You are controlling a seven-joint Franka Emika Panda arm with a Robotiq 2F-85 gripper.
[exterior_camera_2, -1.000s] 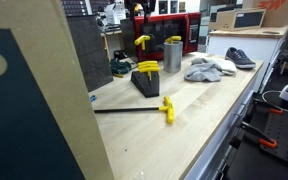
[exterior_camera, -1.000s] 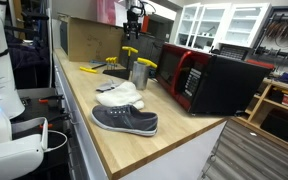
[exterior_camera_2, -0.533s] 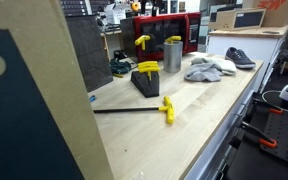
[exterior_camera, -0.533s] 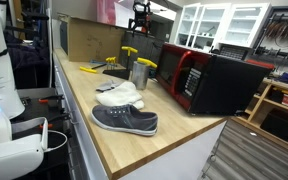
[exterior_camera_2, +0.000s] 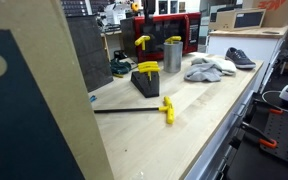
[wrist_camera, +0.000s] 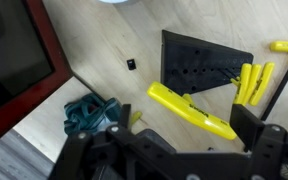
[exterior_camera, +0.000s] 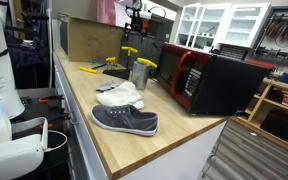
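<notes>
My gripper (wrist_camera: pixel 169 142) hangs high above the back of the wooden bench, open, with nothing between its fingers. Directly below it in the wrist view stands a yellow-handled tool (wrist_camera: pixel 189 110) upright in a black perforated holder (wrist_camera: pixel 199 62). More yellow handles (wrist_camera: pixel 254 82) sit at the holder's right. A teal object (wrist_camera: pixel 89 113) lies at the left, near the red-framed microwave (wrist_camera: pixel 14 55). In both exterior views the gripper (exterior_camera: pixel 134 24) (exterior_camera_2: pixel 136 8) is well above the yellow tools (exterior_camera: pixel 130 51) (exterior_camera_2: pixel 142 42), touching nothing.
A metal cup (exterior_camera: pixel 139 73) (exterior_camera_2: pixel 172 55), a white cloth (exterior_camera: pixel 119 96) (exterior_camera_2: pixel 209 68) and a grey shoe (exterior_camera: pixel 124 120) (exterior_camera_2: pixel 239 57) stand along the bench. A cardboard box (exterior_camera: pixel 89 38) is behind. A yellow T-handle hex key (exterior_camera_2: pixel 167 108) lies nearer the front edge.
The jaws have spread to fully open. The gripper has shifted slightly while staying high above the yellow tools. Nothing on the bench has moved.
</notes>
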